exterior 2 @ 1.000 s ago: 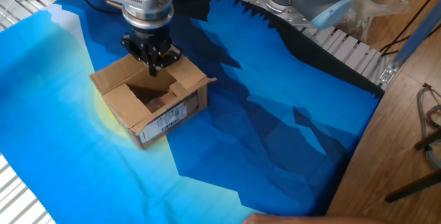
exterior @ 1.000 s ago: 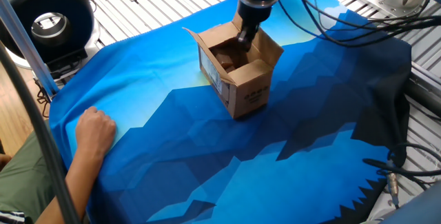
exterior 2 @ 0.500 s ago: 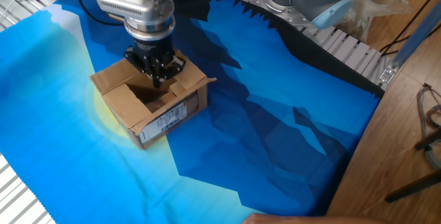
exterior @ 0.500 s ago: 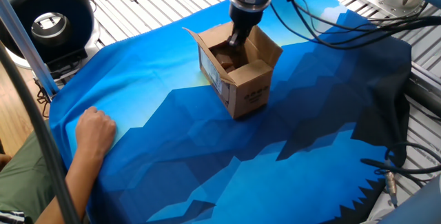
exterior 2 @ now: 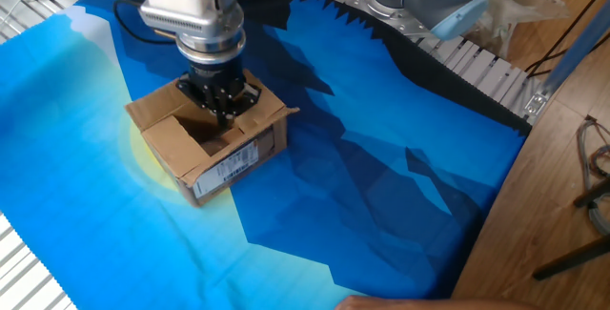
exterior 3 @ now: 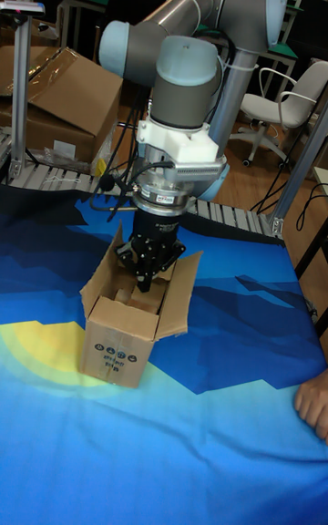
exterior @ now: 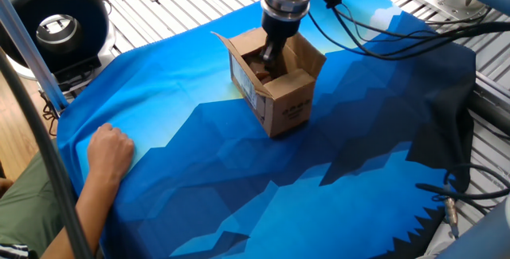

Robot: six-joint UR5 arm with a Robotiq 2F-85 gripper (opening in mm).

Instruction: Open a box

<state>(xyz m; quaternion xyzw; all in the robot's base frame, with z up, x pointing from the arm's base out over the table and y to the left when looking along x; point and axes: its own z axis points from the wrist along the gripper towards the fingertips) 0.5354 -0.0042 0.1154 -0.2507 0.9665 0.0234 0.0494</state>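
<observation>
The box [exterior: 275, 84] is a small carton of plain brown corrugated cardboard, matte and slightly creased, standing upright with its opening facing straight up. Its two long top flaps [exterior 2: 152, 108] are folded outward, leaving a square mouth with a darker brown inner layer visible inside. One side wall carries a white printed label [exterior 2: 229, 169] with fine black lines, and a neighbouring wall shows a row of small black symbols [exterior 3: 113, 354]. The carton is oblong, with its long axis along the labelled side; in one fixed view a vertical corner edge points toward the camera.

The box sits on a smooth blue cloth [exterior: 239, 179] printed with angular facets in light and dark blue and a pale yellow patch just beside the carton's base. The cloth covers the tabletop, whose ribbed metal slats [exterior: 183, 0] show beyond the cloth's edge.

The gripper [exterior 2: 222, 112], black with a silvery ringed wrist above it, hangs vertically over the box with its fingertips dipped into the mouth near one flap. The fingers look drawn close together, but whether they pinch anything cannot be told.

A person's hand [exterior: 110, 149] rests in a fist on the cloth, well apart from the box.
</observation>
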